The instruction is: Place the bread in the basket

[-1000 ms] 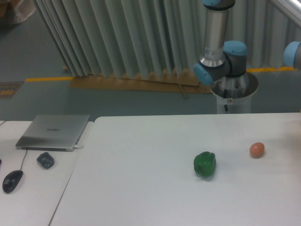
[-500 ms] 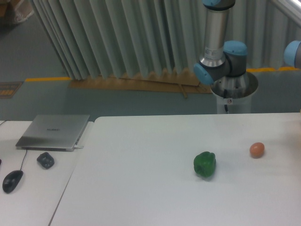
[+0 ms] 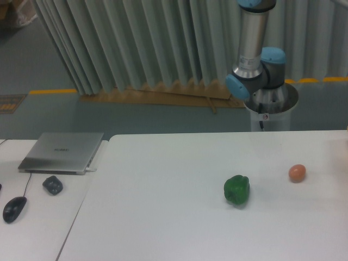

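We begin at the left, where a black computer mouse (image 3: 13,208), a small dark rounded lump (image 3: 53,185) and a closed silver-grey laptop (image 3: 62,152) lie on the side desk. They play no part in the task.

On the wide white table (image 3: 163,206) sit a glossy green bell pepper (image 3: 236,190) and, further right, a small round orange-pink egg-like ball (image 3: 297,173). The ball is not the bread. We see no toasted oblong piece anywhere and no basket either, so both lie outside the view.

Behind the table stands the grey and blue robot arm (image 3: 255,60) on its pedestal. What changes is here: the upright tube leans a touch further right, and the blue joint that showed at the right edge half a second ago is gone from view. The pepper and the ball do not move.

The pincer itself is out of frame, so we cannot tell whether it is released or clenched, nor place anything relative to it. We judge that the arm is swinging off to the right, probably towards the bread, and that the task is barely begun.
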`<action>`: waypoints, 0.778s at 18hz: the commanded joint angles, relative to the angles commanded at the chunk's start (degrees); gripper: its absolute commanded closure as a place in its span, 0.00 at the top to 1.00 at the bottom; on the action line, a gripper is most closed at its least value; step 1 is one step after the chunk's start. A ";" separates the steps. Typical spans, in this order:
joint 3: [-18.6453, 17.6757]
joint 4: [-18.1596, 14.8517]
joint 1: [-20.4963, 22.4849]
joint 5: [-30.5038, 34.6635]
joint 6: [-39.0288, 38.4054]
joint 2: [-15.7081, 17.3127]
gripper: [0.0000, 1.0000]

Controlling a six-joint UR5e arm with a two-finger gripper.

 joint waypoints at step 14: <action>-0.70 0.44 -8.45 1.23 -1.58 -1.76 1.00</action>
